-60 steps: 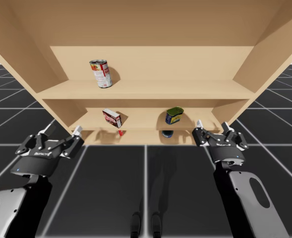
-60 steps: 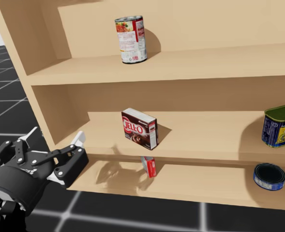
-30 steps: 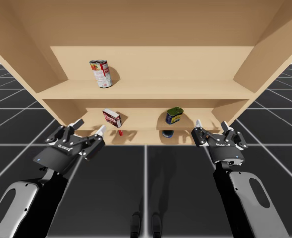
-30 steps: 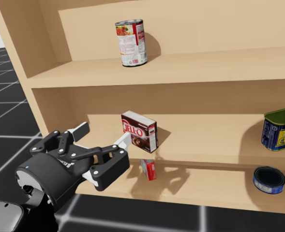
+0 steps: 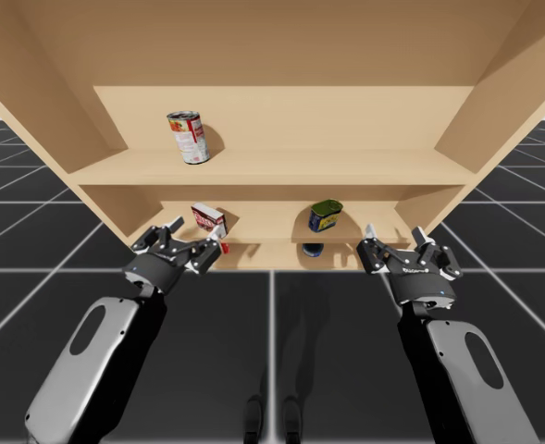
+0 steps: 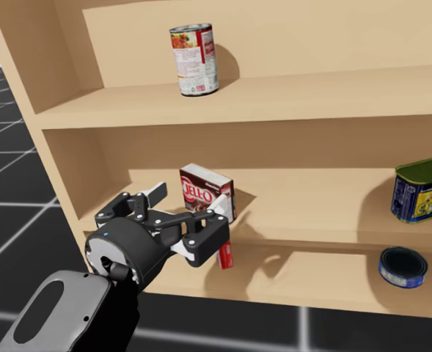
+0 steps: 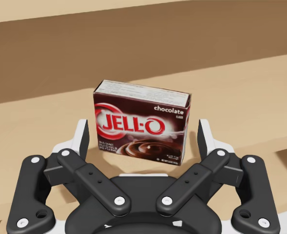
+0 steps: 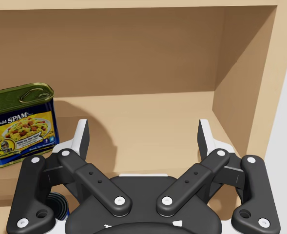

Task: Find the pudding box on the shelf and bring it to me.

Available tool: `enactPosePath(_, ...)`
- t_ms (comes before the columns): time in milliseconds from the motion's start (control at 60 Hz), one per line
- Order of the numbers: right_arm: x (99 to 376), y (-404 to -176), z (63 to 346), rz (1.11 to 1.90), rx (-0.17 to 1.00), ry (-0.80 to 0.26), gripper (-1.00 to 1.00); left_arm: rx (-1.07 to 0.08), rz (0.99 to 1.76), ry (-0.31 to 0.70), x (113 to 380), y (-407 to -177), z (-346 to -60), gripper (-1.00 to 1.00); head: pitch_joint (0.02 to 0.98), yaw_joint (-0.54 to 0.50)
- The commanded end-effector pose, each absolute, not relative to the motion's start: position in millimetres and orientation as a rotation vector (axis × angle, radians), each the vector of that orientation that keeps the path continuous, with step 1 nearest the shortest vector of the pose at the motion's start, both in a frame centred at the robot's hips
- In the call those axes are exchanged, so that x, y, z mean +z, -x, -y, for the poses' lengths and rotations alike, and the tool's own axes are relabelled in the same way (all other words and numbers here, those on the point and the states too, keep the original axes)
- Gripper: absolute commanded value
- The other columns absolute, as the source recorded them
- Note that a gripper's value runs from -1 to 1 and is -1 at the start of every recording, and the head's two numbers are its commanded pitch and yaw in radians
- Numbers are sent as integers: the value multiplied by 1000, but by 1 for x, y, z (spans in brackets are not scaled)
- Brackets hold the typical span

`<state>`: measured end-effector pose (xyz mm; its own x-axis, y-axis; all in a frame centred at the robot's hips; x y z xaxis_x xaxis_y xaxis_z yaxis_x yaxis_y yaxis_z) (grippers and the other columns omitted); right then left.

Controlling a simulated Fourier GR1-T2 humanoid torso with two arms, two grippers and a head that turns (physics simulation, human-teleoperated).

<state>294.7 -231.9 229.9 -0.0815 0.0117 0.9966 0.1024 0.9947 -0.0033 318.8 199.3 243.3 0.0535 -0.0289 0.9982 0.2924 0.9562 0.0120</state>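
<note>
So in the high view the left arm comes in from the lower left, and its left pincer (image 5: 196,230) is right up at the front edge of the shelf (image 5: 346,166), middle level. The fingers are spread wide. In the left wrist view the pudding box (image 7: 141,129), dark brown with a red ring on its face, stands upright between the two fingers, with a sliver of gap on each side. It's framed, not gripped. The box sits toward the left end of the middle board, turned a bit at an angle.

The stuff around it:
- A tall red-and-white can (image 5: 189,137) stands upright one board up, upper left of the frame, a touch left of the box.
- A small red box (image 6: 227,254) is on the bottom board, just below the pudding box and partly behind the pincer's knuckles in the head view.
- Over at the right edge of the head view, a blue-and-yellow squarish can (image 6: 421,191) with a green top shares the middle board, well apart from the pudding box.
- Under that, a flat round blue tin (image 6: 403,266) lies on the bottom board.

The right pincer (image 5: 394,236) hangs near the shelf's right end, fingers apart and gripping nothing, with the squarish can ahead of it and off to one side.
</note>
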Motion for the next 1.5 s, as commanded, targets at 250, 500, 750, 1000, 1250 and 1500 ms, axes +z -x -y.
enactPosePath(250, 230, -295, 234, 1655, -77, 91, -1000, -226, 1467, 205, 237, -358, -196, -1000, 546, 236)
enactPosePath(500, 230, -295, 236, 1657, -78, 90, -1000, -213, 1445, 203, 232, -372, -190, -1000, 550, 234)
enactPosePath(750, 231, -295, 236, 1658, -77, 88, -1000, -208, 1438, 195, 229, -378, -180, -1000, 552, 235)
enactPosePath(1000, 231, -295, 236, 1660, -77, 87, -1000, -195, 1443, 192, 227, -380, -179, 911, 550, 236)
enactPosePath(1250, 231, -296, 237, 1661, -77, 89, -1000, -216, 1464, 206, 241, -366, -181, 1000, 543, 237)
enactPosePath(1500, 231, -296, 237, 1661, -75, 93, -1000, -257, 1461, 189, 254, -327, -195, 1000, 535, 236)
